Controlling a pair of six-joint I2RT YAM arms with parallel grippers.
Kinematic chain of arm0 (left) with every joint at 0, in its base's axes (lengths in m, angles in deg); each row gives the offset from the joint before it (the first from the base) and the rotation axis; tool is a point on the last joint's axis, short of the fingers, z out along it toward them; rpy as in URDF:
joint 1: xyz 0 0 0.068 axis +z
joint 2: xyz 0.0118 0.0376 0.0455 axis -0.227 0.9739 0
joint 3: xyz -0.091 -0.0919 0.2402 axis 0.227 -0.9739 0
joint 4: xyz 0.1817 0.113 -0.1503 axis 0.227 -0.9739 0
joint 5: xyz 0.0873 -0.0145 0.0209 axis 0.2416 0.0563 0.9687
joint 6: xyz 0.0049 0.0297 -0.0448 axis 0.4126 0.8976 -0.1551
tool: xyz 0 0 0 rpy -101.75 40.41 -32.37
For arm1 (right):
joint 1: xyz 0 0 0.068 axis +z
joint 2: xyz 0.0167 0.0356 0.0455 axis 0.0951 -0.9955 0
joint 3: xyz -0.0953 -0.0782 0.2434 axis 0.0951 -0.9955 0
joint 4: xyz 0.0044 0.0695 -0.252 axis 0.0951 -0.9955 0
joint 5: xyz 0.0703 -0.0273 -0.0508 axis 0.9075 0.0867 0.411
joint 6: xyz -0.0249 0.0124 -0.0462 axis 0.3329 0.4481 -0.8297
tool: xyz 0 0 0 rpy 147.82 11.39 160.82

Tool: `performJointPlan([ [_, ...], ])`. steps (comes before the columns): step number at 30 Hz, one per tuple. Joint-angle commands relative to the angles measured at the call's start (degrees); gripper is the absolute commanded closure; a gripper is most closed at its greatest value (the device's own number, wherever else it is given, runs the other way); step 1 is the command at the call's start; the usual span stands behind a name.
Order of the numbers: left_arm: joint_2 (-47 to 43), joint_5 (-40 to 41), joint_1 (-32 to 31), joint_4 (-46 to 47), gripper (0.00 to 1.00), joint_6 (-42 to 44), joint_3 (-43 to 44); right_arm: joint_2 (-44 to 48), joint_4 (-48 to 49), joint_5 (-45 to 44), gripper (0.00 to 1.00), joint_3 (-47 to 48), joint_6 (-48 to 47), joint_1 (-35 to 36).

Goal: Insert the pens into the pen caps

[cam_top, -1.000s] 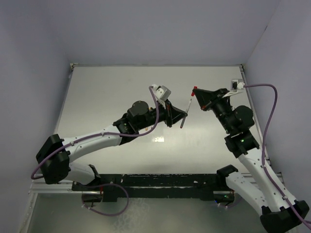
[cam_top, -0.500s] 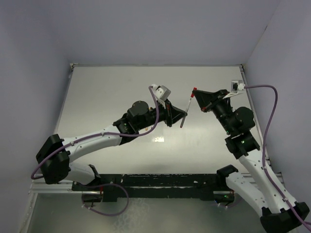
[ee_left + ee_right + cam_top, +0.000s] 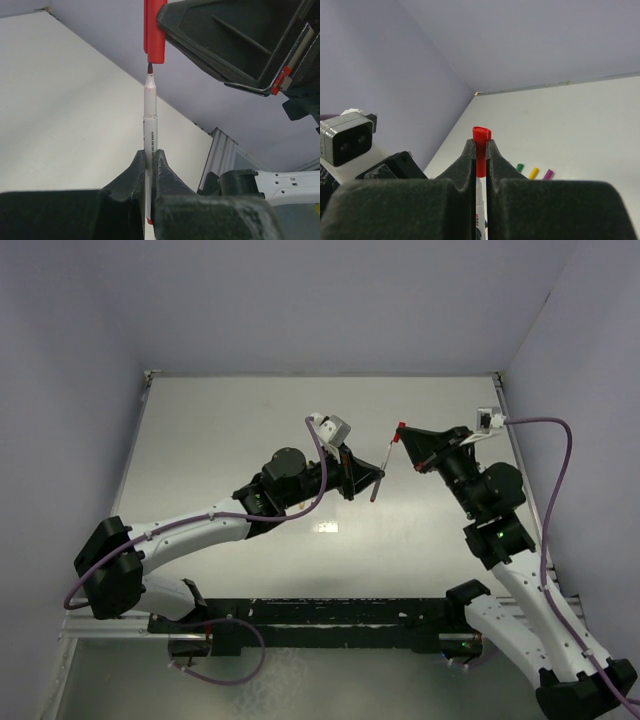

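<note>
My left gripper is shut on a pale grey-white pen with a red tip and holds it in the air, tip up. In the left wrist view the pen rises from between my fingertips. Its dark red tip sits right at the mouth of the red cap. My right gripper is shut on that red cap. In the right wrist view the cap stands between my fingers, with the pen directly below it. The other pens are partly in view.
Green, yellow and purple caps lie side by side on the white table beyond my right gripper. Purple walls enclose the table on three sides. The right gripper's body fills the upper right of the left wrist view.
My right gripper has shifted slightly with the red cap, keeping it over the pen tip. The left arm and pen have hardly moved.
</note>
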Motion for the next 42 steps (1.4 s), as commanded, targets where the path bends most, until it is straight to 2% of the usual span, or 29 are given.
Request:
performJointPlan([
  [1,-1.4,0.1,0.2,2.2,1.00,-0.1,-0.1,0.4,3.7,0.8,1.00,-0.3,0.7,-0.1],
  [17,-0.5,-1.0,0.2,2.0,1.00,-0.5,-0.3,-0.2,6.1,0.2,1.00,0.0,0.4,-0.1],
  [42,-0.4,0.2,0.3,2.3,1.00,-0.2,-0.1,0.1,3.7,3.4,1.00,-1.4,1.0,0.0],
])
